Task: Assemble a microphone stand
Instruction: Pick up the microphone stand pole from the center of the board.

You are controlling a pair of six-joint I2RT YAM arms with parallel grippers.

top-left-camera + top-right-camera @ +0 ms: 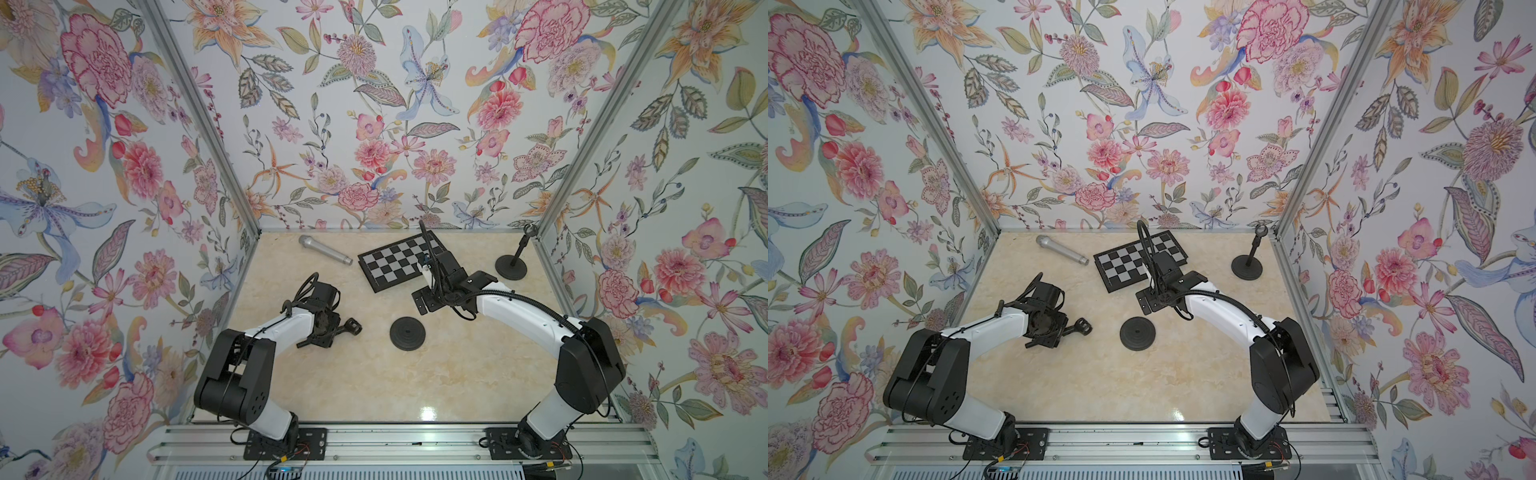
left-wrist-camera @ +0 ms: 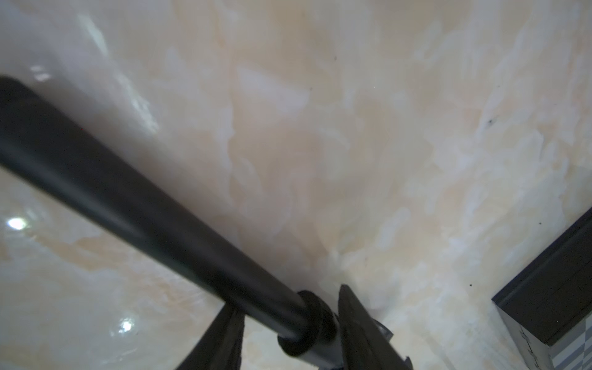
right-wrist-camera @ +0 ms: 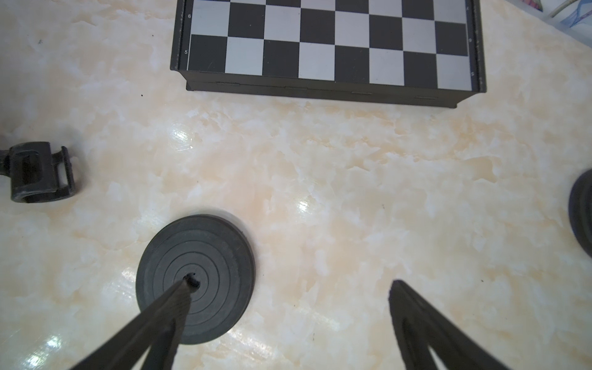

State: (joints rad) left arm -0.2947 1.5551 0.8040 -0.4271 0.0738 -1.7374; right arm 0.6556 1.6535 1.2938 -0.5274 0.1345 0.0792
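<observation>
Left gripper (image 2: 288,298) pinches black stand pole (image 2: 128,198); right gripper (image 3: 291,283) spread near black ribbed disc base (image 3: 211,250). We judge next: seat pole in base.

Glossy cream marbled surface (image 1: 374,386) carrying a handful of black and silver things.
A silver microphone (image 1: 325,249) lies on its side near the back edge, with a chessboard (image 1: 386,266) flat just beside it. An upright stand (image 1: 510,267) sits on its own round foot in the far right corner. A loose round base (image 1: 407,333) lies flat mid-surface. Near it is the clip (image 1: 353,327) of a black pole (image 2: 144,208); whether the clip touches down is unclear.
</observation>
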